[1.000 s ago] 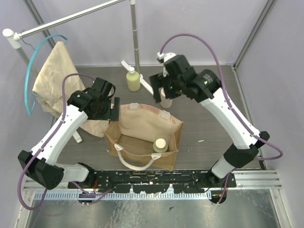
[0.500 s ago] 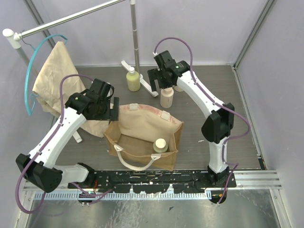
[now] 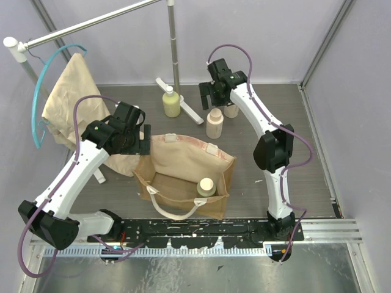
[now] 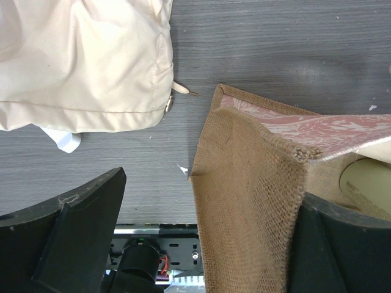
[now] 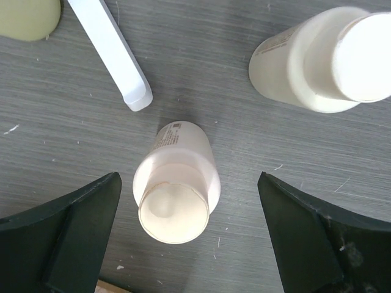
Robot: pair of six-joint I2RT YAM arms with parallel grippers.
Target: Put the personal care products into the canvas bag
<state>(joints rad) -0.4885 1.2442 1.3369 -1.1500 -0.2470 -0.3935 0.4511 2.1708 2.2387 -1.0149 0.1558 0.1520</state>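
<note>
The tan canvas bag (image 3: pixel 183 160) stands open at the table's middle. An olive-green bottle with a cream cap (image 3: pixel 206 186) stands inside it. A cream bottle (image 3: pixel 214 123) stands behind the bag, a second cream bottle (image 3: pixel 231 110) beside it. A yellow-green pump bottle (image 3: pixel 171 102) stands farther left. My right gripper (image 3: pixel 214 97) is open above the nearer cream bottle (image 5: pixel 177 189), its fingers wide either side without touching; the second cream bottle (image 5: pixel 330 58) is to the upper right. My left gripper (image 3: pixel 142 139) is open astride the bag's left corner (image 4: pixel 250 201).
A limp beige cloth (image 3: pixel 67 104) hangs on a blue hanger at the far left. A metal stand pole (image 3: pixel 173 49) rises behind, its white foot (image 5: pixel 113 52) lying on the table next to the cream bottle. A rail runs along the near edge.
My right gripper has drawn back toward the far side, uncovering the nearer cream bottle, and the arm has straightened. The left arm has barely moved.
</note>
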